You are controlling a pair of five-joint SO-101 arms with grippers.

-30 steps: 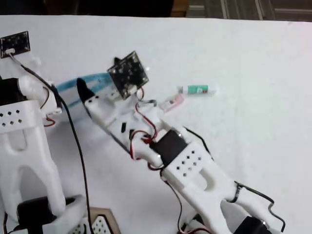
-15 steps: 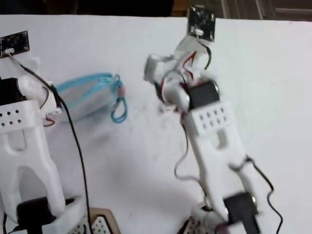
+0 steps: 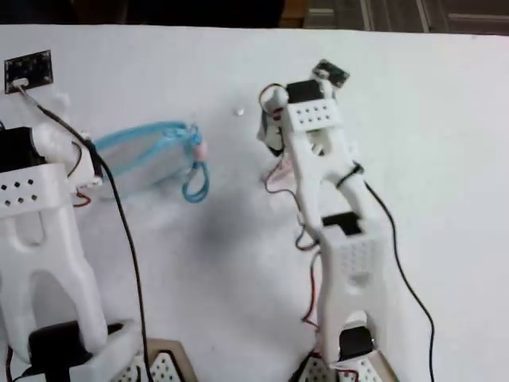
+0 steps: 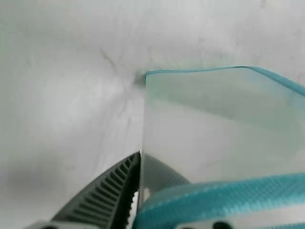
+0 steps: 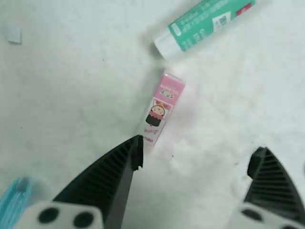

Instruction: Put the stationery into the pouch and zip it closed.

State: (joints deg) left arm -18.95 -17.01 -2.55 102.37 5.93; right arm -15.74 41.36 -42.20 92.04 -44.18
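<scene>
left fingers pinch pouch | right fingers spread, pointing down over eraser

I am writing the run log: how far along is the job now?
Done: nothing packed yet. In hand: the left gripper pinches the edge of the pouch; the open right gripper hangs above the pink eraser. Left: eraser and green glue stick both lie on the table, outside the pouch; then zipping.

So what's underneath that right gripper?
A small pink rectangular eraser and a green-and-white glue stick lie on the white table. From the high view, the arm covers both.
</scene>
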